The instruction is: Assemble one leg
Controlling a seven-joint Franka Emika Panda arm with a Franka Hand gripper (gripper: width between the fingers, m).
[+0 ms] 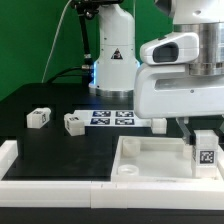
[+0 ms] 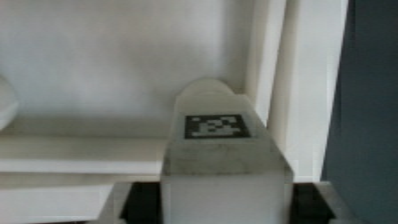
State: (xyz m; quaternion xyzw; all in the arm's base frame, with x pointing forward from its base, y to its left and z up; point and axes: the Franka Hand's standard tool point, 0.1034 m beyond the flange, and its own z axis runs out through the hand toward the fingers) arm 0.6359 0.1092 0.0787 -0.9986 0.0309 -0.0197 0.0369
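- The white two-finger gripper (image 1: pixel 203 140) of the Franka arm hangs low at the exterior view's right, over the large white square tray-like panel (image 1: pixel 150 153) that lies on the black bench (image 1: pixel 40 100).
- Its fingers (image 1: pixel 190 127) are closed on the small white stubby block-like leg with a black-and-white square tag on its face (image 1: pixel 204 148); the leg stands upright between them, its tagged face turned to the exterior camera.
- In the wrist view the held leg (image 2: pixel 217 150) fills the middle of the picture, its rounded end pointing away from the camera and a square tag showing on its near face; dark finger pads (image 2: pixel 128 205) flank it on both sides.
- Beyond the leg the wrist view shows the panel's white raised wall (image 2: pixel 302 60) and flat floor; whether the leg touches the floor cannot be told.
- A round corner socket (image 1: pixel 127 170) shows at the panel's near corner, toward the exterior view's left of the held leg.
- Two more white tagged legs lie loose on the bench at the exterior view's left: one (image 1: pixel 39 118) farther left, the other (image 1: pixel 74 122) just beside the marker board (image 1: pixel 112 117).
- A further white tagged block (image 1: pixel 158 124) sits by the board's other end, partly hidden by the arm.
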